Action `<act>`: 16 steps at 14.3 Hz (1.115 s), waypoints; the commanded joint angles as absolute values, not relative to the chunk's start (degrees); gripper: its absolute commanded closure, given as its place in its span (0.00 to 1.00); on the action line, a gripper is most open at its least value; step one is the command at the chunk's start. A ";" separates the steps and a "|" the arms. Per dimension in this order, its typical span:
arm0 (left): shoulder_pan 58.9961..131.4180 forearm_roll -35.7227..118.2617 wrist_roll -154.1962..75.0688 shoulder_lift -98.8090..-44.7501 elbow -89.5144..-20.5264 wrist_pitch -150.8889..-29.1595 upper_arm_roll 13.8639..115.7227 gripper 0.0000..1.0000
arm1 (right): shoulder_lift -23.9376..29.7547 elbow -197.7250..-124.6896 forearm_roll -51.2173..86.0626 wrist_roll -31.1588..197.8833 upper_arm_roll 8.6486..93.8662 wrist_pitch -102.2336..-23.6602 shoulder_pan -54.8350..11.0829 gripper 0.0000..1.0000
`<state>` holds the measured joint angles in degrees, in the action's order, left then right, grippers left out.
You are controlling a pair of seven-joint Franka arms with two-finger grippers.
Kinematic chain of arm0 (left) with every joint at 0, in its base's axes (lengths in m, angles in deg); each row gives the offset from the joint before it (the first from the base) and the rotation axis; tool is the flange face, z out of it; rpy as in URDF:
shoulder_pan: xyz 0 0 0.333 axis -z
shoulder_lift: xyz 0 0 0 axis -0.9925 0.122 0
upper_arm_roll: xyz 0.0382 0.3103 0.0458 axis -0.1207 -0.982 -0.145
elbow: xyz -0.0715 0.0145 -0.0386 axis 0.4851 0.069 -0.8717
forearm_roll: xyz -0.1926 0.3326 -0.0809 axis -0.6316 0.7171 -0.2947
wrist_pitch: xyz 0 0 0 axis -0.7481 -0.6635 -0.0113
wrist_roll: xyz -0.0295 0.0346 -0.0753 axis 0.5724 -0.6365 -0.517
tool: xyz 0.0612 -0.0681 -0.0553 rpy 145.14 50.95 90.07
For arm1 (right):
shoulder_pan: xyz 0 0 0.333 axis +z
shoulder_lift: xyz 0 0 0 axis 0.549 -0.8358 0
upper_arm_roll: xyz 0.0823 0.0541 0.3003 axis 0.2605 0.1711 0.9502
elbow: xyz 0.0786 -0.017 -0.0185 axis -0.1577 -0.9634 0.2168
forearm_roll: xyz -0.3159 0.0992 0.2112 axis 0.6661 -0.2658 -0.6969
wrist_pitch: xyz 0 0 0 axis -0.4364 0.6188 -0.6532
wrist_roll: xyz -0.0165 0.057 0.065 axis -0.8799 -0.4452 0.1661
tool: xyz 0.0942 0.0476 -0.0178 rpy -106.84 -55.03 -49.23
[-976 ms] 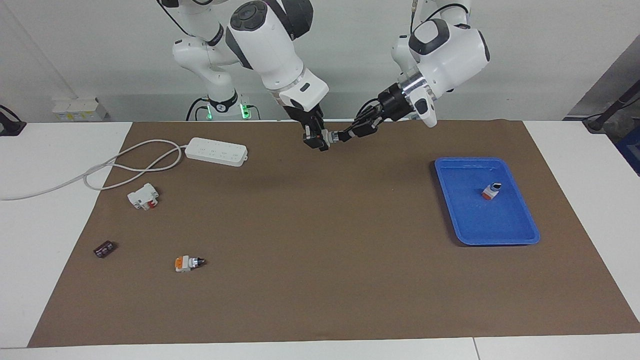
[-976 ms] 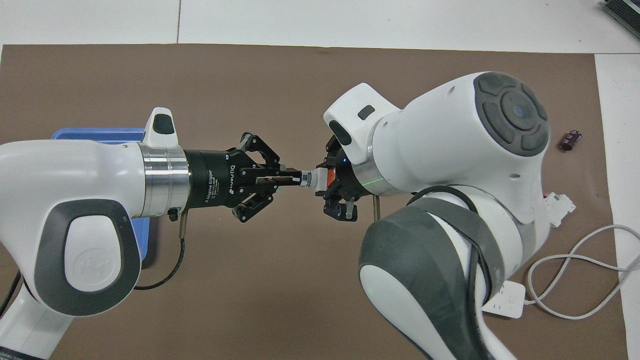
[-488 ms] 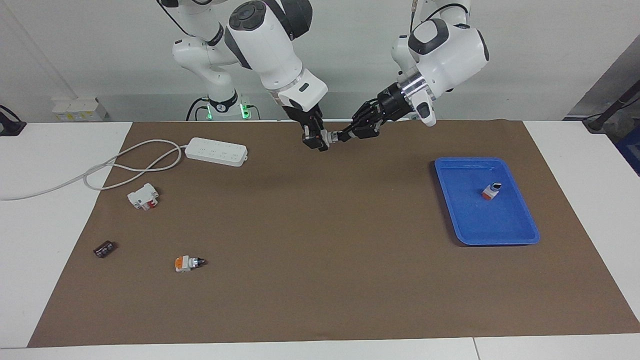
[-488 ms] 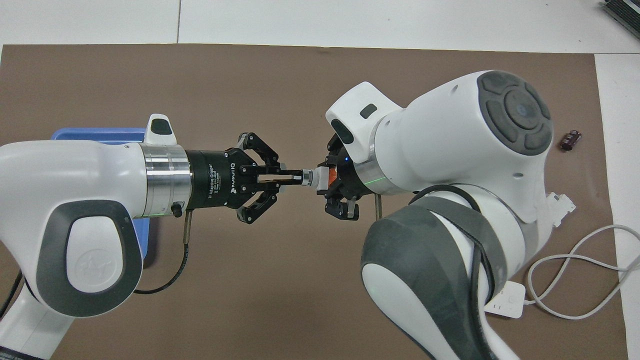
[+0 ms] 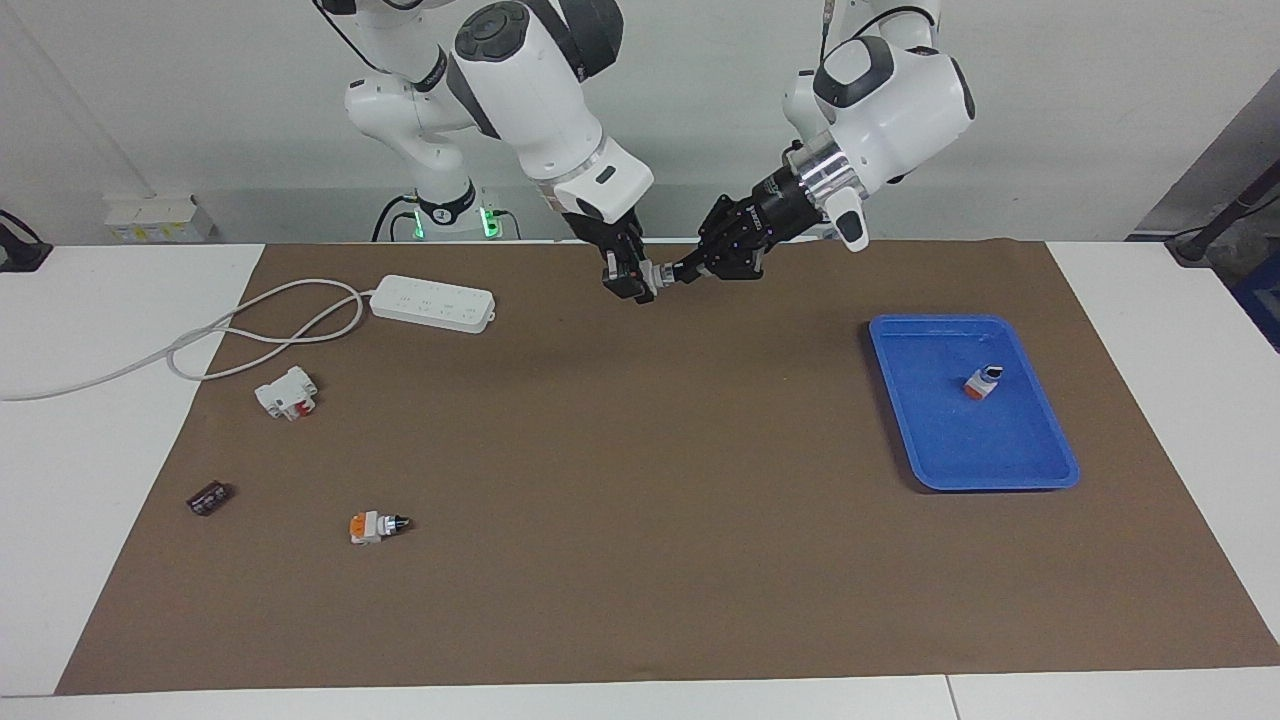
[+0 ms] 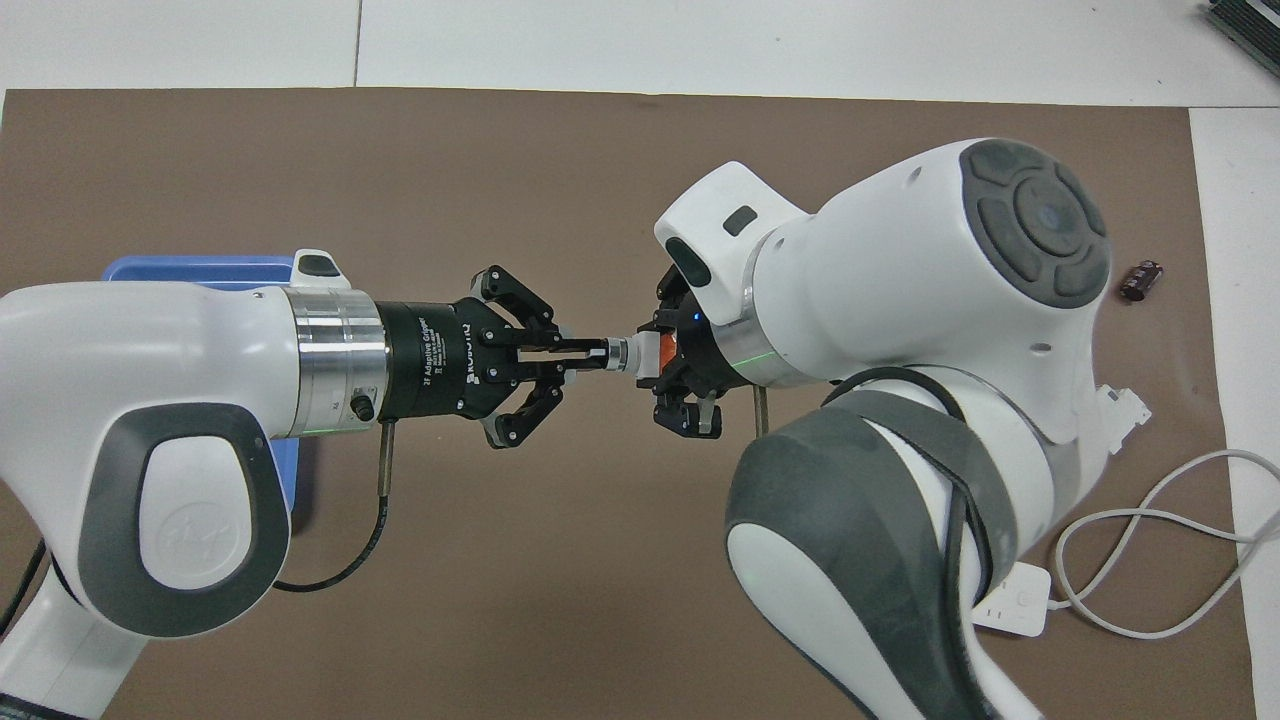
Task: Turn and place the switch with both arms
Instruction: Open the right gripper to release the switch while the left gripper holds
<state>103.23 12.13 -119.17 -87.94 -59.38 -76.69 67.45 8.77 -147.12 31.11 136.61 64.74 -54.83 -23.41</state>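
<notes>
Rolled about its own axis since a second ago: left gripper (image 6: 585, 352), wrist button swung toward the top of the forearm in the overhead view, black body turned in the facing view. Unmoved otherwise, both grippers at the same spot in the air over the middle of the brown mat (image 5: 640, 560).

Clamped on the black knob end of the switch (image 6: 628, 355): left gripper's fingertips, outer links splayed. Clamped on the white-grey body and orange end block of the same switch: right gripper (image 6: 672, 358), pointing down from under its white wrist. Held level between the two, silver collar just clear of the left fingertips.

Lying loose on the mat toward the right arm's end: second selector switch (image 5: 378, 526), orange block and black knob, farther from the robots; dark chip (image 5: 208, 497) beside it nearer the mat's edge; white-and-red breaker block (image 5: 287, 392) closer to the robots; white power strip (image 5: 432, 302) with looped cable (image 5: 250, 330) closer in again.

Resting toward the left arm's end: blue tray (image 5: 1040, 470), a third small switch (image 5: 983, 381) inside it.
</notes>
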 commanded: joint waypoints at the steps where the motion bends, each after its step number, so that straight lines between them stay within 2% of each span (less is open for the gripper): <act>1: 104.96 14.11 -128.77 -87.90 -59.55 -78.73 66.78 1.00 | 9.46 -147.28 29.38 136.45 65.50 -55.04 -23.55 1.00; 16: 104.17 19.47 -162.71 -87.99 -60.34 -79.08 66.69 1.00 | 9.46 -147.46 29.38 136.36 65.50 -55.21 -23.46 1.00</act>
<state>103.66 17.22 -158.56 -88.51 -59.31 -76.65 67.50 8.01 -147.14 31.11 136.83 64.96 -55.30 -23.15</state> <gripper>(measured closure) 0.899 0.573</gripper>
